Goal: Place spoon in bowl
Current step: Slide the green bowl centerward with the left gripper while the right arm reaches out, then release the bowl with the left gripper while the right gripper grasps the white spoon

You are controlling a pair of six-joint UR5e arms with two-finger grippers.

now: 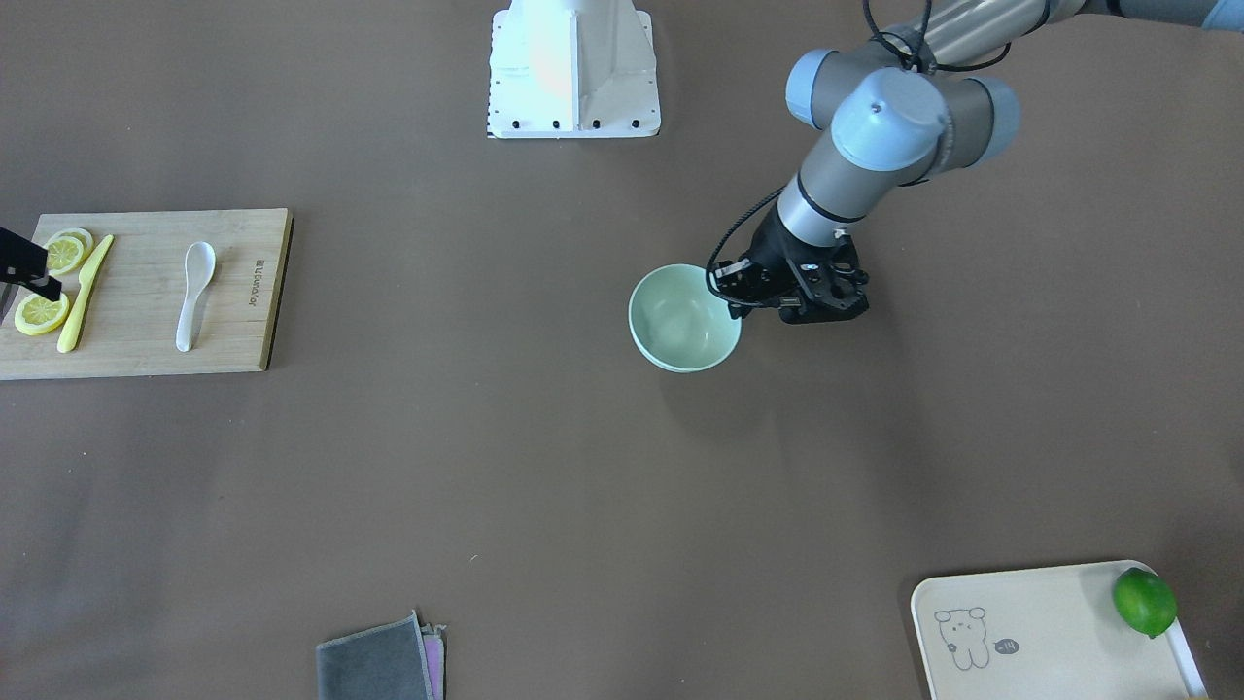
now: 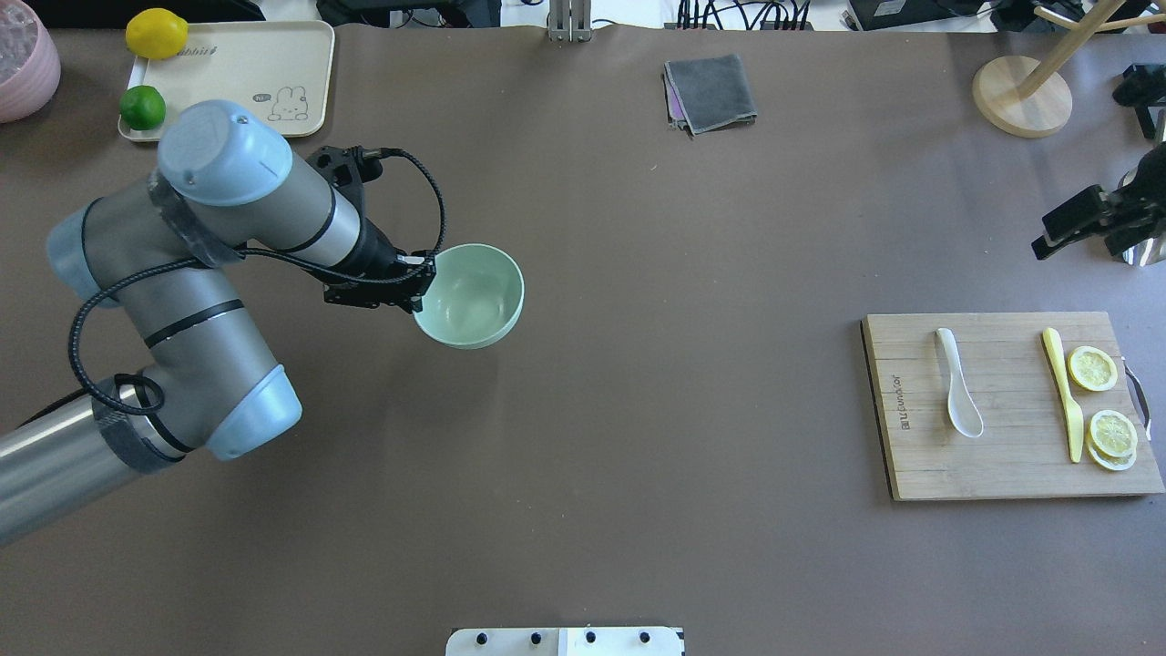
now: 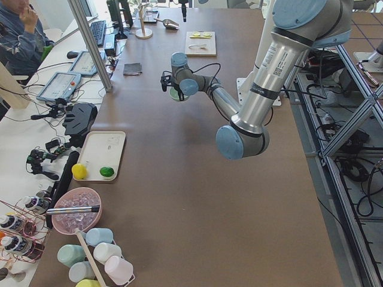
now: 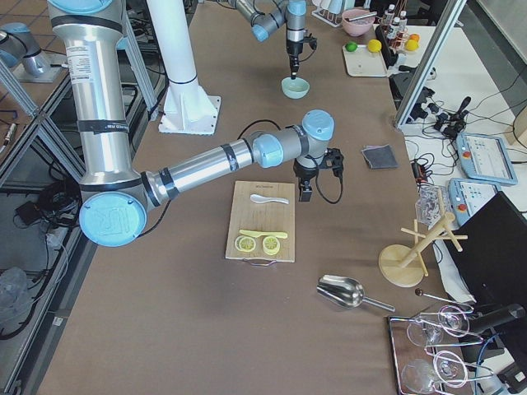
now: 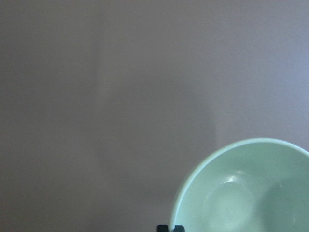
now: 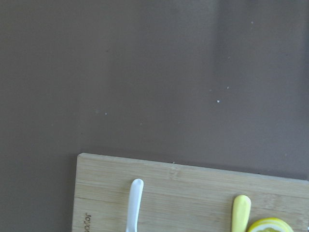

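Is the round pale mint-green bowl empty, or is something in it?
Empty. The round pale mint-green bowl shows a bare inside; the small white soup spoon lies on the wooden cutting board.

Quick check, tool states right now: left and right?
Left tool: closed on the rim of the bowl.
Right tool: looks open, holding nothing; the spoon lies on the cutting board.

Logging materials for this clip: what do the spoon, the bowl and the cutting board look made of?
The spoon: glossy white, likely ceramic or melamine. The bowl: smooth mint with soft highlights; glazed ceramic or plastic, unclear. The cutting board: bamboo or wood, matte, visible strip grain.
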